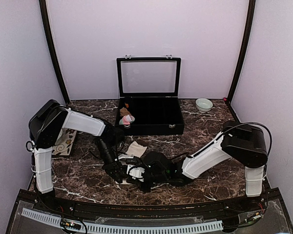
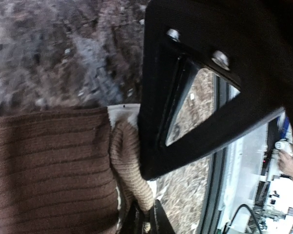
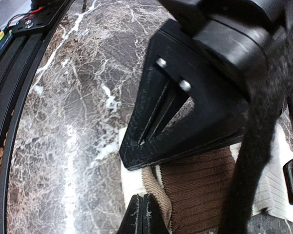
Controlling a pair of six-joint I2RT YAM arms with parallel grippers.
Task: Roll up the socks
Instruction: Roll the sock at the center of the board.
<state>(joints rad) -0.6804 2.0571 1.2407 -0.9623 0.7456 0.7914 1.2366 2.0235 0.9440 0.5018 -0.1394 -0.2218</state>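
Note:
The cream-beige sock (image 2: 44, 170) lies on the marble table near the front, showing a wide dark brown ribbed band (image 3: 200, 187) and white fabric beside it. My left gripper (image 2: 147, 209) is starting to open around a tan fold of this sock. My right gripper (image 3: 143, 207) is shut right next to that fold, over the white fabric, with nothing seen between its fingers. In the top view both grippers meet at the sock, left (image 1: 118, 171) and right (image 1: 133, 171), with cream fabric (image 1: 136, 148) just behind them. The pink sock (image 1: 128, 118) rests in the black box's left end.
A black box (image 1: 158, 127) with its glass lid raised stands at the back centre, a small tan bundle (image 1: 124, 111) inside by the pink sock. A pale bowl (image 1: 203, 104) sits back right. A patterned card (image 1: 64, 142) lies at the left edge.

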